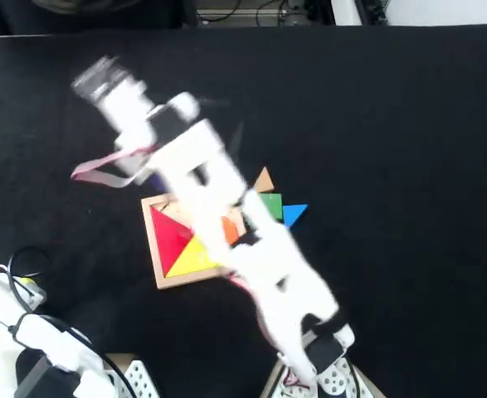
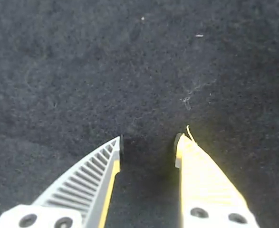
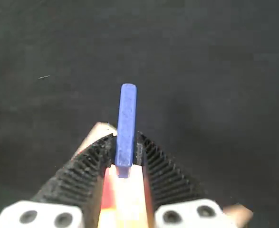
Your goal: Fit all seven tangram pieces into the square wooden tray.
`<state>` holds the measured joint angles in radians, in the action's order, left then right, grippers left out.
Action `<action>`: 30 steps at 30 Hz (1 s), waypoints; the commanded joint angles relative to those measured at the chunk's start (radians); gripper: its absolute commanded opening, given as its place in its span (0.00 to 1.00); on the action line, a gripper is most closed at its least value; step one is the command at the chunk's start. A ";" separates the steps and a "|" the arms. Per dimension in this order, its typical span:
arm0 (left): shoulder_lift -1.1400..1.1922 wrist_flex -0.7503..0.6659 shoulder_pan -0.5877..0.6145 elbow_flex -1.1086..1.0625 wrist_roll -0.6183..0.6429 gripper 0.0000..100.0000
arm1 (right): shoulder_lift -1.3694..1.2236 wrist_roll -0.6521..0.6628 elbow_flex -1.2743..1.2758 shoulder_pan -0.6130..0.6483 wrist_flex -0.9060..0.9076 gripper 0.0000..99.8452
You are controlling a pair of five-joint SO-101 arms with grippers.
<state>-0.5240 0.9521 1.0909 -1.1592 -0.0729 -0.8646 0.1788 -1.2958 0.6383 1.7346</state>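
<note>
Placement: right gripper (image 3: 126, 142) grasps blue piece (image 3: 128, 114) over tray (image 1: 153, 249) edge; next, tilt it flat into the gap; left gripper (image 2: 149, 147) released

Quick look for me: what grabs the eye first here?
The right tool pinching a blue piece on edge, its arm stretched over the wooden tray. In the tray lie a red triangle and a yellow triangle; the left tool hangs open over black cloth.
</note>
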 commanded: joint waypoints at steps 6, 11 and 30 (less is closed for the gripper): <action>-0.020 -0.009 -0.018 0.005 -0.009 0.20 | 0.504 0.210 0.668 -0.138 0.020 0.01; -0.020 -0.009 -0.019 0.005 -0.009 0.20 | 0.608 0.285 1.041 -0.135 -0.176 0.01; -0.020 -0.009 -0.019 0.005 -0.011 0.20 | 0.610 0.454 1.371 -0.133 -0.586 0.01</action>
<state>-0.5240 0.9521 1.0909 -1.1592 -0.0790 -0.3076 0.6222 0.0790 0.5155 1.1607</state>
